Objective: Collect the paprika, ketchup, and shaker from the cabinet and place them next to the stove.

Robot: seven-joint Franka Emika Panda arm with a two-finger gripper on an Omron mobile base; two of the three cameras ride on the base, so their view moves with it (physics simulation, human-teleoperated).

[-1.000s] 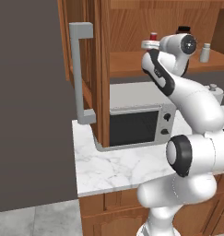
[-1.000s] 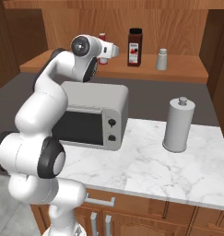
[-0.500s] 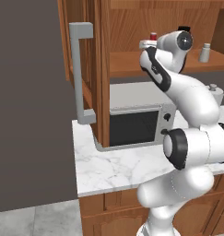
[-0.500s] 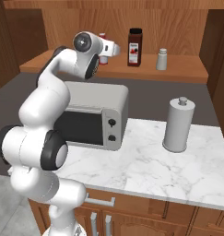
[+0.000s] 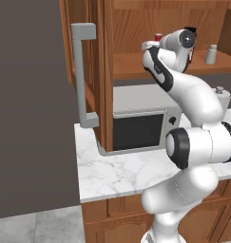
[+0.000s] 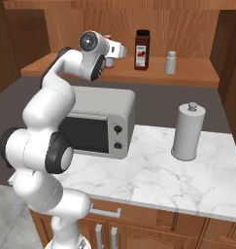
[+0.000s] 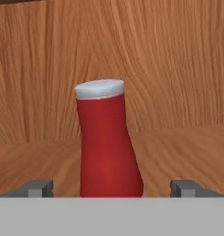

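The ketchup (image 7: 109,143), a slim red bottle with a white cap, stands upright on the wooden shelf of the cabinet (image 5: 105,71), straight ahead in the hand view. My gripper (image 7: 112,190) is open, one fingertip on each side of the bottle's base and apart from it. In the right base view the hand partly covers the ketchup (image 6: 109,58). To its right stand the paprika (image 6: 142,49), a dark jar with a black cap, and the small pale shaker (image 6: 170,62). The shaker (image 5: 211,54) also stands at the shelf's right end. The stove is out of view.
The cabinet door with its grey bar handle (image 5: 81,76) hangs open on the left. A grey microwave (image 6: 97,119) sits under the shelf on the marble counter (image 6: 153,180). A grey knob-topped cylinder (image 6: 188,131) stands to the microwave's right.
The hand has edged slightly further in over the shelf toward the ketchup. The bottles have not moved.
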